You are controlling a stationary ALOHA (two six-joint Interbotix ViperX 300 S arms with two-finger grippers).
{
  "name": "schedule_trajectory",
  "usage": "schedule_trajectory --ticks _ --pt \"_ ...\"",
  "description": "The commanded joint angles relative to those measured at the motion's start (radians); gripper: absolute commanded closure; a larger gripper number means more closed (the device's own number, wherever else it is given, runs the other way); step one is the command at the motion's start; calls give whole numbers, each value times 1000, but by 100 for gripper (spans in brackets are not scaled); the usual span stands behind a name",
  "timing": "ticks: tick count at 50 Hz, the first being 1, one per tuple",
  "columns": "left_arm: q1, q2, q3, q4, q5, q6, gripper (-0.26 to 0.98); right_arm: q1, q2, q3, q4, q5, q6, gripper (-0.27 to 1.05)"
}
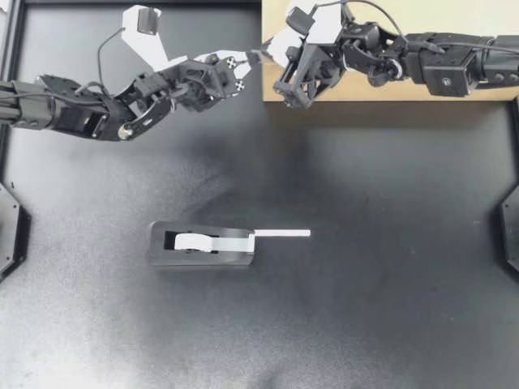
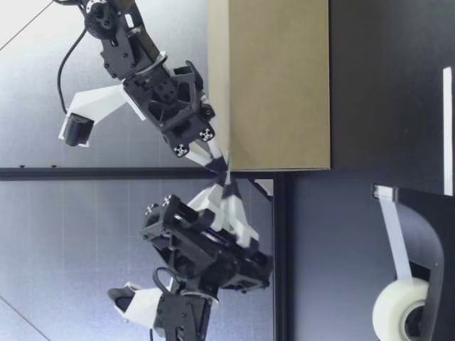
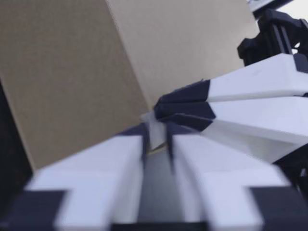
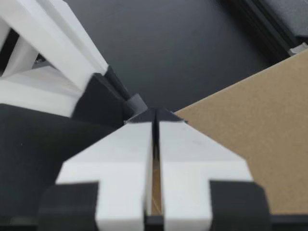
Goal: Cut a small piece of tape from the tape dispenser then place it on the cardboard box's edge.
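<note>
Closest to the low camera stands the tape dispenser [image 2: 426, 234], its white roll of tape [image 2: 398, 312] feeding a strip of tape [image 2: 389, 227] up to the dispenser's top. From above, the dispenser lies on the black table [image 1: 365, 308], well apart from both arms, and the free end of the strip pokes out past it toward my right side.

The cardboard box [image 1: 454, 16] sits in the table's corner on my right. Both arms meet at its near corner – my left gripper [image 1: 246, 66] reaches in from the left and my right gripper [image 1: 263, 57] comes over the box top, their tips almost touching just beside the box's edge.

In the left wrist view the left gripper's fingers [image 3: 127, 149] are slightly open around a small piece of tape [image 3: 154, 134], a pale scrap showing between their tips, right at the box's vertical edge. The right gripper's dark tips press in against that same spot from the side. In the right wrist view its fingers [image 4: 187, 144] are closed tight against each other – only a thin seam shows between them – with the box's top face just beside them.
</note>
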Motion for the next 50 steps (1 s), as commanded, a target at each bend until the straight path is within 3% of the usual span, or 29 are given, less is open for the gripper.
schedule_trajectory --ticks 1,5,19,32,42,50 --pt "3 -43 -3 3 -9 5 37 -17 -17 -14 -2 2 0 86" --pt "-2 -52 6 3 -9 6 30 -17 -23 -15 0 2 0 86" --pt "-87 -163 54 18 -3 184 36 34 -178 -3 -2 11 3 86" --pt "-236 -314 115 51 -2 563 42 230 -364 92 9 23 12 86" --pt "-313 -397 156 61 -2 739 46 371 -479 175 43 -21 18 86" --pt "-362 -419 169 143 -2 781 46 439 -545 255 46 -115 52 86"
